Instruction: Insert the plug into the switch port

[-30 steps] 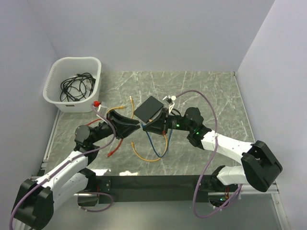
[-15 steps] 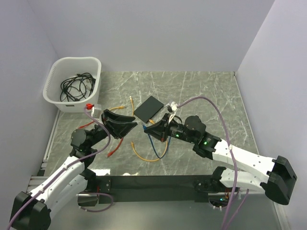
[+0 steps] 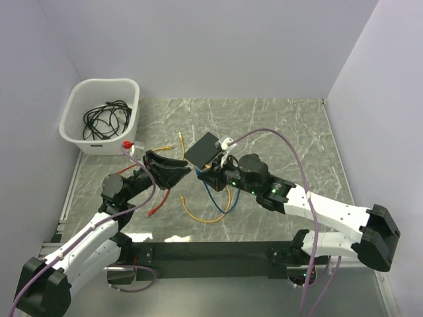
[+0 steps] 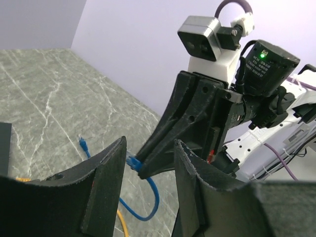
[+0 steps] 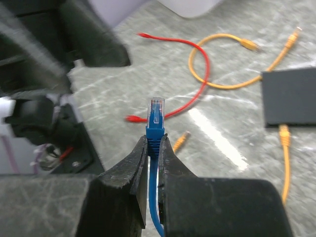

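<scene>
At the near middle of the worktop (image 3: 284, 132), the right pincer (image 5: 154, 143) is clamping its jaws almost shut on the blue plug (image 5: 156, 116). The plug is sticking out past the fingertips and pointing toward 9 o'clock, at the left pincer (image 4: 149, 148). That left pincer is standing about half open and gripping nothing. In its wrist view the plug is showing in the gap between its fingers (image 4: 106, 187); whether anything is touching I cannot tell. The blue cable (image 3: 207, 193) is trailing toward 6 o'clock, near a loop of orange cable (image 3: 198, 218). Just beyond the pincers, at 12 o'clock, the switch (image 3: 203, 148) is lying flat. Farther off at 10 o'clock, the white basket (image 3: 109, 81) is holding black cords (image 3: 106, 119).
</scene>
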You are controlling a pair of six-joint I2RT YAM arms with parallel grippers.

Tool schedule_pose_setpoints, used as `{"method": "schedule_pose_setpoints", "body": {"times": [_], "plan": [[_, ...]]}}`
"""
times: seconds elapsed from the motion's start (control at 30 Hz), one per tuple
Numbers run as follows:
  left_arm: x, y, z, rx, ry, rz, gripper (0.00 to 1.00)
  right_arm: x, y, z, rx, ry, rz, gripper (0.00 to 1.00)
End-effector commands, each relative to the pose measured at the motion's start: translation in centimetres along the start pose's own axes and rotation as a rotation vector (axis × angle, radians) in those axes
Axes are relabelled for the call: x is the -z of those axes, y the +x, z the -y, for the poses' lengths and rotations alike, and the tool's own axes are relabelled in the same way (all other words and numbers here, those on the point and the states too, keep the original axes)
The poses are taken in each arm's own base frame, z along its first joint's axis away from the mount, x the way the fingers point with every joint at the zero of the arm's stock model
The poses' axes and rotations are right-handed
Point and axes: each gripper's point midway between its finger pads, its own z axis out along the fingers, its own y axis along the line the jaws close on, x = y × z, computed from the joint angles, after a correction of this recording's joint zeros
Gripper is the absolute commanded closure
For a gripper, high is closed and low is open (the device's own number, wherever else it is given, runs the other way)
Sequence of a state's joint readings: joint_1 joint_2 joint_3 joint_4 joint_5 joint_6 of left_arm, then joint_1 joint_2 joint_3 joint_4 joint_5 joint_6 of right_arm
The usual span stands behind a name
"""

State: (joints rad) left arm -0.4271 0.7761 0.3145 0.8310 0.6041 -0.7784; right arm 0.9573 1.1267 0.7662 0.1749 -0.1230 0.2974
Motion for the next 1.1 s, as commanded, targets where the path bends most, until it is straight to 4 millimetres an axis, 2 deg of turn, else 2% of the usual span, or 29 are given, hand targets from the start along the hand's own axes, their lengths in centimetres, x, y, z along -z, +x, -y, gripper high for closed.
{"method": "schedule_pose_setpoints", "body": {"times": [0.0,0.03,0.1,0.13,0.23,0.4,0.43,0.47,0.53,0.57,0.6,0.67,0.73,0.77,0.83,0.87,0.97,1.0,1.07], "plan": [[-0.6,-1.2,0.2,-0.035,-0.003,0.023,0.51,-0.6,-1.3,1.2,0.04,0.091,-0.004,1.0],[-0.6,-1.0,-0.1,-0.03,-0.015,0.017,0.51,-1.0,-0.6,1.4,0.044,0.096,-0.03,1.0],[-0.7,-1.1,-0.8,-0.033,-0.05,0.02,0.51,-1.3,-0.5,1.4,0.047,0.096,-0.045,1.0],[-0.7,-1.1,-1.2,-0.031,-0.068,0.019,0.51,-1.6,0.2,2.0,0.046,0.122,-0.072,1.0],[-0.9,-0.7,-2.7,-0.019,-0.138,-0.002,0.51,-1.9,0.6,3.3,0.059,0.191,-0.101,1.0],[-0.8,-0.5,-4.2,-0.015,-0.208,-0.005,0.5,-1.6,1.0,5.3,0.093,0.287,-0.097,1.0],[-0.7,-0.6,-4.7,-0.014,-0.24,-0.001,0.49,-1.4,0.5,5.4,0.092,0.295,-0.071,1.0],[-0.5,-1.2,-6.2,-0.016,-0.323,0.028,0.49,-1.1,1.1,5.8,0.095,0.305,-0.073,1.0],[0.1,-1.0,-8.1,-0.003,-0.434,0.02,0.49,-0.6,0.3,5.9,0.091,0.315,-0.029,1.0],[0.3,-1.3,-8.9,-0.013,-0.48,0.033,0.49,-0.3,0.8,6.1,0.092,0.324,-0.026,1.0],[0.4,-1.5,-9.4,-0.014,-0.509,0.033,0.49,0.1,0.2,6.4,0.092,0.342,0.001,1.0],[0.7,-1.5,-10.4,-0.019,-0.57,0.024,0.47,0.6,0.3,6.9,0.09,0.365,0.028,1.0],[0.8,-1.7,-10.9,-0.025,-0.6,0.02,0.42,1.0,-0.2,7.4,0.11,0.389,0.066,1.0],[0.7,-2.2,-11.0,-0.038,-0.612,0.029,0.33,1.3,0.1,7.7,0.121,0.399,0.062,1.0],[1.1,-3.0,-11.9,-0.05,-0.668,0.065,0.22,1.7,-0.1,8.3,0.147,0.426,0.066,1.0],[1.1,-3.4,-12.2,-0.053,-0.685,0.081,0.13,2.0,-0.3,8.9,0.148,0.453,0.071,1.0],[1.3,-4.2,-13.5,-0.073,-0.747,0.128,0.08,2.7,-0.8,10.4,0.135,0.508,0.062,1.0],[1.4,-4.5,-13.8,-0.084,-0.76,0.137,0.07,3.2,-1.2,11.9,0.12,0.55,0.066,1.0],[1.8,-4.8,-15.3,-0.088,-0.834,0.158,0.02,3.5,-1.2,13.0,0.078,0.556,0.055,1.0]]}}
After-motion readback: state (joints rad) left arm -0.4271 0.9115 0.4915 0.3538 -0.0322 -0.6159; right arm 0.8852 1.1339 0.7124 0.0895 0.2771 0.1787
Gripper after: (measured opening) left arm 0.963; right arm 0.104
